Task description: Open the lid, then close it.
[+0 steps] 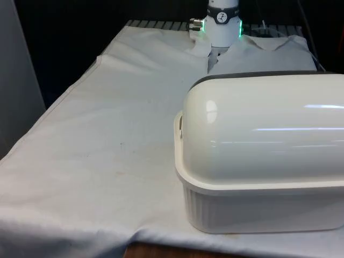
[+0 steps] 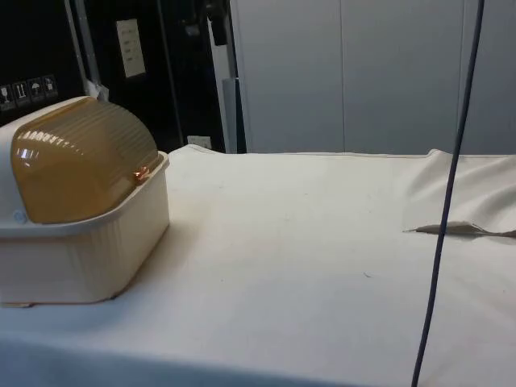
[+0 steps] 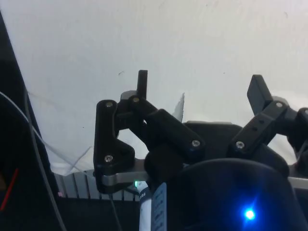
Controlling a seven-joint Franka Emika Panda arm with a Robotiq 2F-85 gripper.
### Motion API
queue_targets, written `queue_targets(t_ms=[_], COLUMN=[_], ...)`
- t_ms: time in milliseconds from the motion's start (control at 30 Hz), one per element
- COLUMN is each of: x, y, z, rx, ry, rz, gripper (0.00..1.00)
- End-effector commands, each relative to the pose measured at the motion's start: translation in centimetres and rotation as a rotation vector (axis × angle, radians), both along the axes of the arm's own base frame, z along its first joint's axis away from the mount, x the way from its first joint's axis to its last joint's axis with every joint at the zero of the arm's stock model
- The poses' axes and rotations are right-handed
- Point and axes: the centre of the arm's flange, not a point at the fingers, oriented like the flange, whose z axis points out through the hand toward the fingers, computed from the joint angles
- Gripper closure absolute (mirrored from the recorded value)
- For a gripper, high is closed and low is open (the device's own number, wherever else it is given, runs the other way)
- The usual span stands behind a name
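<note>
Item: bread box (image 1: 263, 177), cream ribbed base, standing near the edge of the cloth-covered surface (image 1: 107, 150) on the front view's right.

Lid (image 2: 81, 157): rounded roll-top, amber and see-through in the side view, cream-white from behind in the front view. It sits fully down, its front lip meeting the rim of the base, with a small handle (image 2: 142, 173) at that lip.

Hand (image 3: 199, 91): fingers spread wide, nothing between them. It looks down on bare white cloth, and no part of the box lies under it (so it appears to be well apart from the lid).

Arm: its white base (image 1: 221, 21) stands at the far end of the surface, behind the box.

Other: a dark cable (image 2: 447, 201) hangs across the side view.

Status: the lid is shut and the hand is away from it. A shut lid fits either the untouched start or the finished close; the pictures cannot settle which. If at the start, everything remains: reach the handle, roll the lid back, bring it down again.
</note>
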Motion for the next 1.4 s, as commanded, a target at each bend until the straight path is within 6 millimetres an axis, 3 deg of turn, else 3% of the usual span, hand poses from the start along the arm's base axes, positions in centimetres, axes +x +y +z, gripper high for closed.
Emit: queue_targets(t_ms=[0,900,1367], x=[0.2,-0.1,-0.4], y=[0.1,0.5,4.3], z=[-0.3,-7.1,-9.5], rx=[0.006,-0.005,-0.001], ry=[-0.007,-0.07,-0.151], rz=[-0.001,0.013,0.059], gripper=[0.0,0.0,0.0])
